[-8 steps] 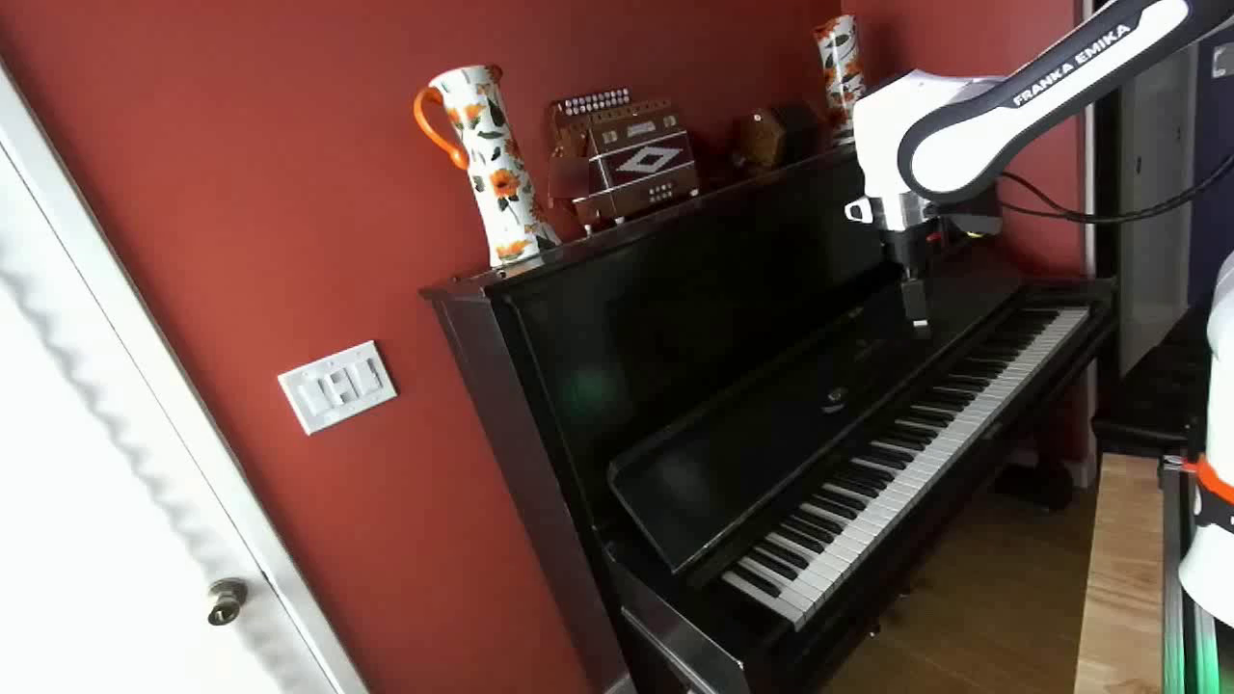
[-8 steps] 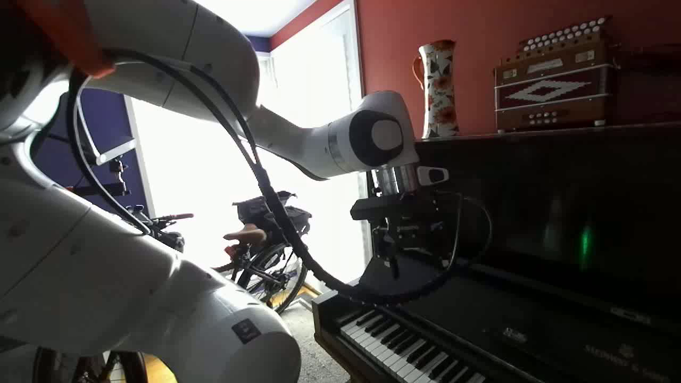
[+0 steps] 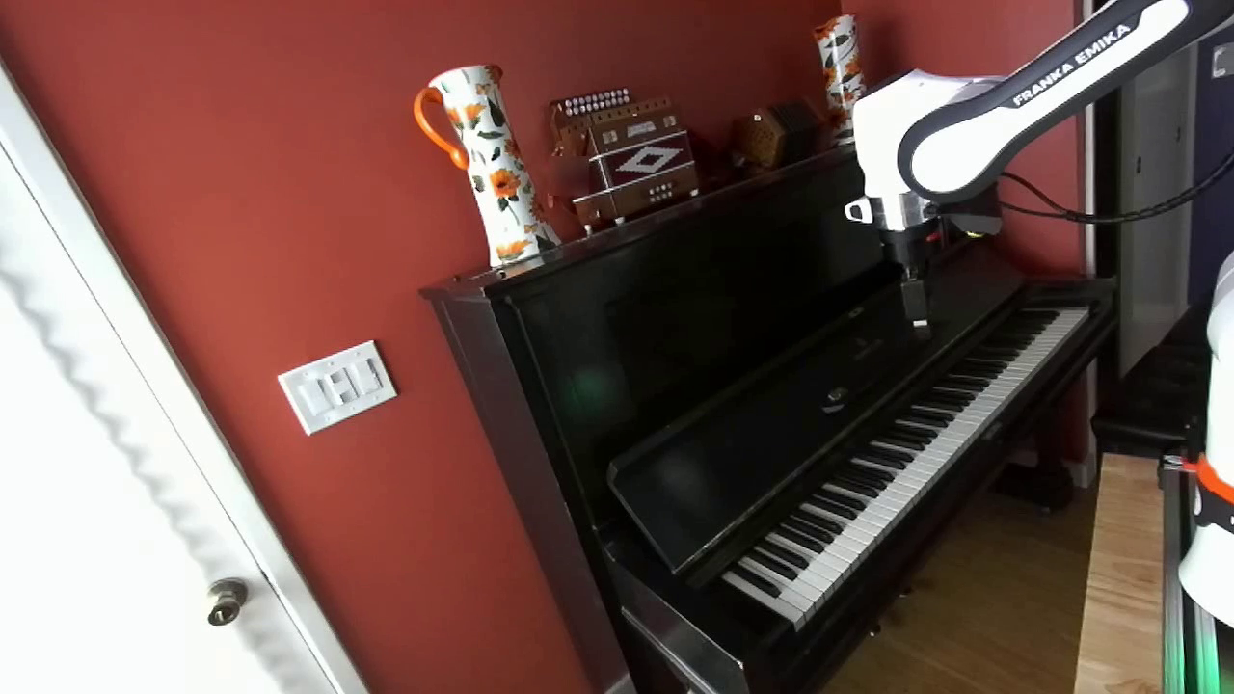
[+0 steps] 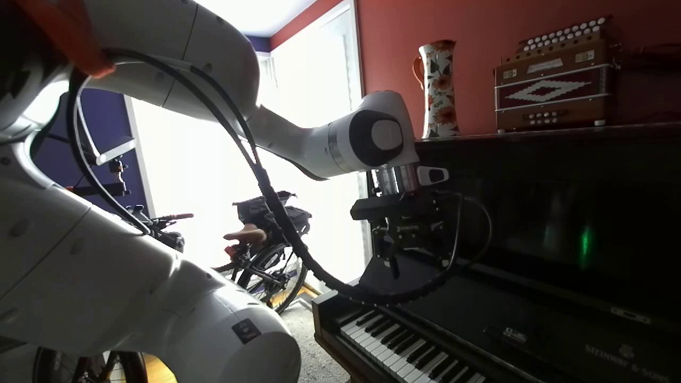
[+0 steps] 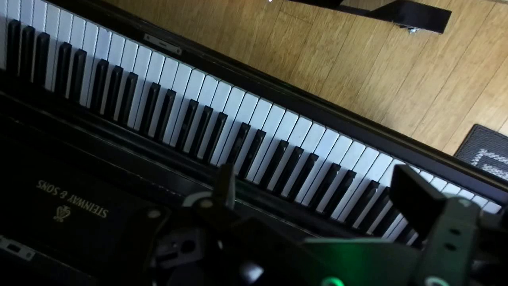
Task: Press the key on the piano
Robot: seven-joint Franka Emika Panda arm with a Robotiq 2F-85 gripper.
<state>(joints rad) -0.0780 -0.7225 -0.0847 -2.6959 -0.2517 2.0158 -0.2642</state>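
With empty, wide-parted claw (image 5: 313, 174), hovers above the piano (image 3: 742, 414), clear of keys (image 5: 246, 108) running from ten to four o'clock in the wrist view. Likely at approach; next, lower onto one.

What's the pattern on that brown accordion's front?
The accordion has a pale diamond outline on a dark background, clearest in an exterior view.

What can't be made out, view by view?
Piano keys: in the wrist view, several partly hidden by the tool.
Bicycle: in an exterior view, partly hidden by the robot arm.
Fallboard lettering: in an exterior view, too small to read.
Dark mat: wrist view, cut off by the right edge.
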